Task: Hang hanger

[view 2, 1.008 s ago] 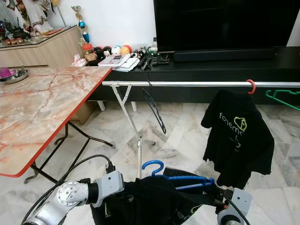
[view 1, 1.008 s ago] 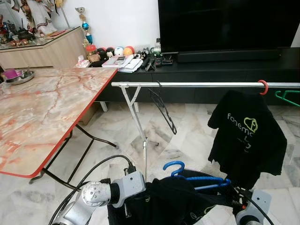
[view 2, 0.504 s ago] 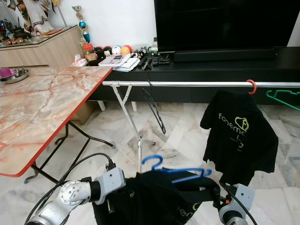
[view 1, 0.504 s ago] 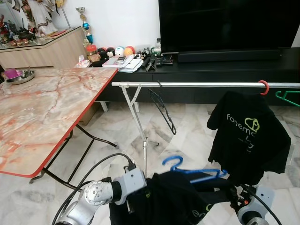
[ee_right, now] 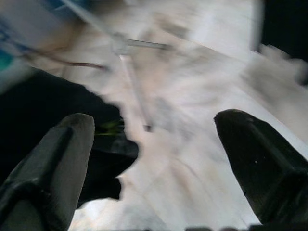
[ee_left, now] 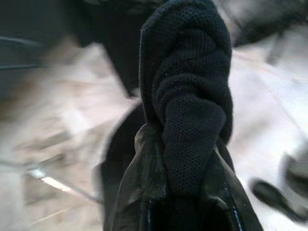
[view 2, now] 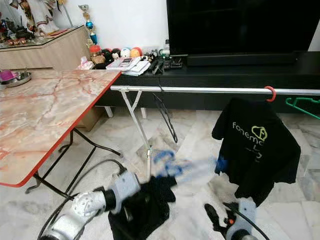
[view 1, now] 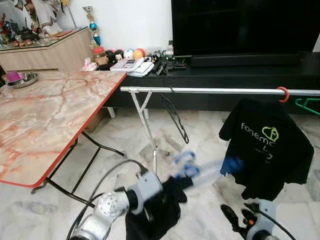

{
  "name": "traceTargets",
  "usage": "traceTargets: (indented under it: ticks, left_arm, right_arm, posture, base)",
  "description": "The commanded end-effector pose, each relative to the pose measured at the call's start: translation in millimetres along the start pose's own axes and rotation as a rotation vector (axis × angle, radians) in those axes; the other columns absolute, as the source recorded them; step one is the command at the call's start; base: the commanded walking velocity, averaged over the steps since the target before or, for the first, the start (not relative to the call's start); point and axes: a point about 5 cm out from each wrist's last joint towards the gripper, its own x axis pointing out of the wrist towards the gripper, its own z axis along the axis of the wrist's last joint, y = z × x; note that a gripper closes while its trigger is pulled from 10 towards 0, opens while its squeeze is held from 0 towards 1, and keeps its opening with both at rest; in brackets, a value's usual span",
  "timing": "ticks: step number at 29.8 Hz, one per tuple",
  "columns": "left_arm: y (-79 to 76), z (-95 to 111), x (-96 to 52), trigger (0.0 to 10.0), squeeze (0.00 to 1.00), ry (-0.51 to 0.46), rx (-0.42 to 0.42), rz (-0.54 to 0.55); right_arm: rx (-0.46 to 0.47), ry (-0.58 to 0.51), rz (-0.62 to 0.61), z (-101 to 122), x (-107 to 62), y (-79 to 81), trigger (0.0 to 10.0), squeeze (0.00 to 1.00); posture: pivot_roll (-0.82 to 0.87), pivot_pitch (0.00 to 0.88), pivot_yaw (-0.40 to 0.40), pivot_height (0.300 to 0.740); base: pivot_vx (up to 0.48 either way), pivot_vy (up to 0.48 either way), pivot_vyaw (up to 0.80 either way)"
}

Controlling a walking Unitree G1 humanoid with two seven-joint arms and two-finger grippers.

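- A bunched black garment (ee_left: 185, 91) is clamped between the left gripper's (ee_left: 185, 207) fingers, low over the floor.
- A blurred blue hanger (view 1: 200, 167) is seen just beyond it, below the clothes rail (view 1: 210, 90).
- The right gripper (ee_right: 154, 159) is spread wide, empty, to the garment's right.

The floor (view 1: 210, 137) was pale marble tile. A marble-topped folding table (view 1: 45, 117) with a red edge stood off to the left arm's side. Beyond it a black TV console (view 1: 240, 80) ran along the white wall (view 1: 132, 22), with a large dark television (view 1: 245, 25) above. A wooden sideboard (view 1: 47, 55) held ornaments in the far corner.
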Motion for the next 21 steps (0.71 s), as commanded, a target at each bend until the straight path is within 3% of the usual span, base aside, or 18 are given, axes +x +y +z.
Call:
traceTargets:
  ticks: [1, 4, 8, 9, 12, 15, 16, 17, 21]
  left_arm:
    - [5.4, 3.0, -3.7, 0.0, 0.00, 0.000, 0.039, -0.010]
    - [11.1, 3.7, -2.9, 0.0, 0.00, 0.005, 0.033, -0.005]
    - [20.0, 2.1, -2.1, 0.0, 0.00, 0.042, 0.034, -0.058]
    - [20.0, 2.1, -2.1, 0.0, 0.00, 0.042, 0.034, -0.058]
    - [33.1, 3.9, -0.9, 0.0, 0.00, 0.077, 0.052, -0.065]
    - [34.8, 3.0, -0.9, 0.0, 0.00, 0.096, 0.051, -0.079]
    - [34.0, 1.7, -1.8, 0.0, 0.00, 0.113, 0.054, -0.108]
    - [31.3, -0.7, -4.4, 0.0, 0.00, 0.137, 0.060, -0.179]
    - [33.9, -0.3, -4.7, 0.0, 0.00, 0.166, 0.085, -0.225]
  right_arm:
    - [-0.039, -0.017, 0.099, 8.9, 1.6, 10.4, 10.0, 1.00]
    - [-0.091, -0.064, 0.149, 28.0, -3.8, 9.3, 10.0, 1.00]
    - [-0.207, -0.151, 0.262, 71.5, -20.5, 10.1, 10.0, 1.00]
    - [-0.207, -0.151, 0.262, 71.5, -20.5, 10.1, 10.0, 1.00]
    - [-0.338, -0.171, 0.368, 106.6, -43.6, 14.5, 10.0, 1.00]
    - [-0.393, -0.143, 0.378, 112.0, -50.6, 13.5, 10.0, 1.00]
    - [-0.435, -0.118, 0.384, 113.0, -54.3, 12.5, 10.0, 0.26]
    - [-0.498, -0.061, 0.414, 113.4, -61.6, 12.2, 10.0, 0.00]
    - [-0.527, 0.004, 0.443, 116.0, -66.8, 12.7, 10.0, 0.00]
  posture:
    - [0.02, 0.000, 0.070, 0.740]
    - [0.01, 0.000, 0.064, 0.740]
    - [-0.02, 0.000, 0.051, 0.740]
    - [-0.02, 0.000, 0.051, 0.740]
    - [-0.05, 0.000, 0.042, 0.740]
    - [-0.06, 0.000, 0.040, 0.740]
    - [-0.06, 0.000, 0.034, 0.740]
    - [-0.07, 0.000, 0.032, 0.740]
    - [-0.08, 0.000, 0.025, 0.740]
  base:
    - [0.000, 0.000, 0.00]
    - [0.000, 0.000, 0.00]
    - [0.000, 0.000, 0.00]
    - [0.000, 0.000, 0.00]
    - [0.000, 0.000, 0.00]
    - [0.000, 0.000, 0.00]
    - [0.000, 0.000, 0.00]
    - [0.000, 0.000, 0.00]
    - [0.000, 0.000, 0.00]
